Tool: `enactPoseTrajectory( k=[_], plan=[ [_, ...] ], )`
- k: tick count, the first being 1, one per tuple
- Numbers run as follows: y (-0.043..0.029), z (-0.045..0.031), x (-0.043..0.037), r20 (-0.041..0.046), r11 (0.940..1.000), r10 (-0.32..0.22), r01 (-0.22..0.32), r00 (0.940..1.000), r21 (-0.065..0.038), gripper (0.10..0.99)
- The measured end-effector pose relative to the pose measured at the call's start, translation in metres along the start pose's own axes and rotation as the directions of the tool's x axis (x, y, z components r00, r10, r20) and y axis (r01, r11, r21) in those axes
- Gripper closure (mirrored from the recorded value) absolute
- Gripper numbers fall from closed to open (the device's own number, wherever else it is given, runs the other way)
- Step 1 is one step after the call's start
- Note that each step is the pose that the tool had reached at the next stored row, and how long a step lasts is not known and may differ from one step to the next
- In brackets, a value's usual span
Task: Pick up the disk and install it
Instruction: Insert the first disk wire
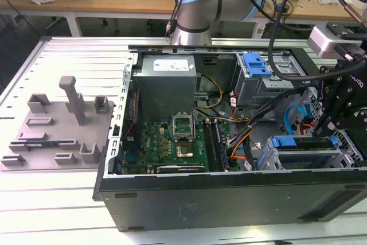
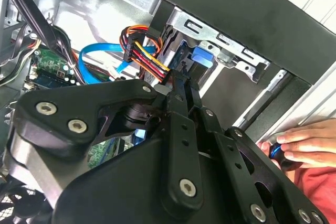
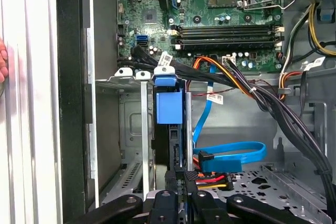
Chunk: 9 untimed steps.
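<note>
In the exterior view, starting at 9 o'clock: grey plastic fixture tray (image 1: pixel 57 136) w/ upright pegs, sitting on the slatted pale metal tabletop (image 1: pixel 46 210). Moving to centre: open black computer case (image 1: pixel 229 202) lying on its side, green motherboard (image 1: pixel 172 142) exposed. On to 4 o'clock & here's the action: grey metal drive cage (image 1: pixel 304 163), and the disk (image 1: pixel 285 141), a black drive in its bright blue caddy rail, stands on edge in the cage's slot. The black two-finger gripper (image 1: pixel 334 130) sits at the disk's 3 o'clock end.

In the first wrist view the gripper (image 3: pixel 182 179) shows jaws drawn narrow, tips nearly meeting, prob. the disk's edge held btwn them. The disk (image 3: pixel 169 106) lies dead ahead, in line w/ them, btwn two metal rails. A blue flat data cable (image 3: pixel 231 153) loops just beside the slot.

In the second wrist view the gripper (image 2: pixel 182 85) is at the disk (image 2: pixel 202 56), coloured power wires (image 2: pixel 144 56) just beside. A person's hand (image 2: pixel 296 145) rests at the case's outer edge.

My read: pickup done, install step in hand, prob. late, since the disk is already in the slot. Finishing calls for a straight push along the rails, no tilt, cables kept out of the way.
</note>
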<state>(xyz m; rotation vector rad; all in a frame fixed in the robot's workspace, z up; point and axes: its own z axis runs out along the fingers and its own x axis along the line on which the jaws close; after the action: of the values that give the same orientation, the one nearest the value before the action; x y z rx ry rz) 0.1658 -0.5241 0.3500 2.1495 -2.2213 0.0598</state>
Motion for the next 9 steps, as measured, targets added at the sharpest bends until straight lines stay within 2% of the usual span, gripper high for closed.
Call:
enactPoseTrajectory(
  k=[9],
  plan=[
    [0.0,0.0025,-0.0002,0.0,1.0,0.0,0.0,1.0,0.0,0.922]
  ],
)
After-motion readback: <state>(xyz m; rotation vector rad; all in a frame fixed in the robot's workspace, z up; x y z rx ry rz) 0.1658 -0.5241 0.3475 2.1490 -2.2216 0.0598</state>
